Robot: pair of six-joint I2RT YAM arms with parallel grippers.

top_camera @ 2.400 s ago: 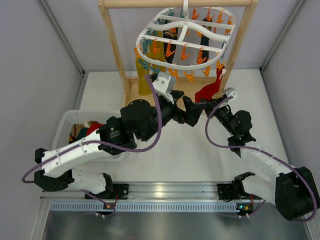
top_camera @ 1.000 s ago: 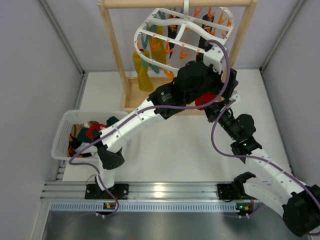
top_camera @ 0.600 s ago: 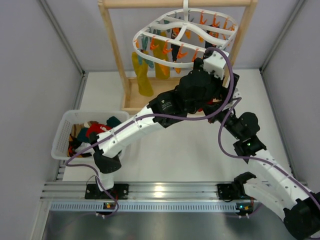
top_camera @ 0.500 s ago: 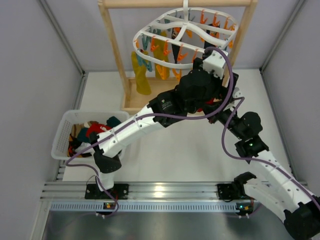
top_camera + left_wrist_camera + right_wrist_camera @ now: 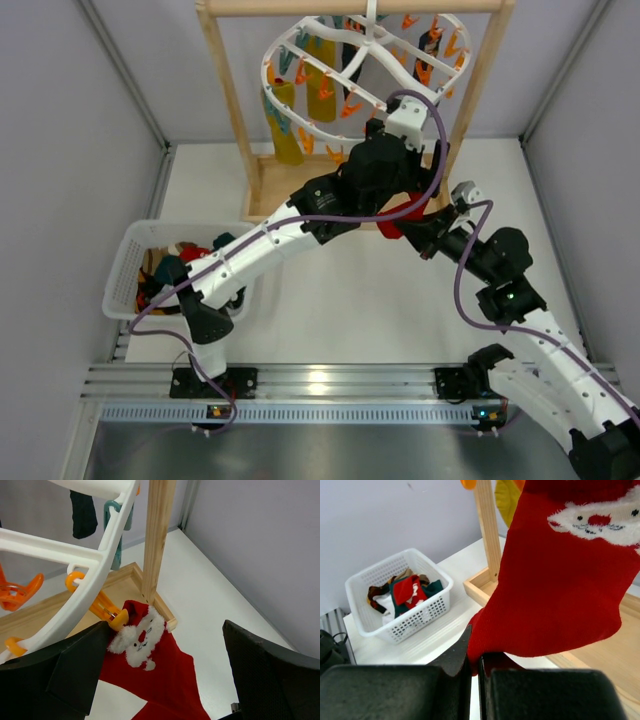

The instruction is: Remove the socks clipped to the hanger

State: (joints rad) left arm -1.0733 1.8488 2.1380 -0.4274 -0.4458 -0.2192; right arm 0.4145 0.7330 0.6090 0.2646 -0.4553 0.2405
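Overhead, white plastic oval hanger [image 5: 365, 50] tilts, limp red Santa sock [image 5: 400, 213] beneath. Left wrist: our left gripper [image 5: 165, 680] gapes empty near its cuff, held by an orange clip [image 5: 107, 612]. Right wrist: right gripper [image 5: 475, 662] pinches the toe; we judge it light, stretchy, best grabbed at the cuff.

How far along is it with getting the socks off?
Several socks lie in the basket. The right pincer is shut on the red Santa sock, held by an orange clip on the hanger; the open left pincer hovers by that clip. Yellow socks and a dark sock remain clipped.
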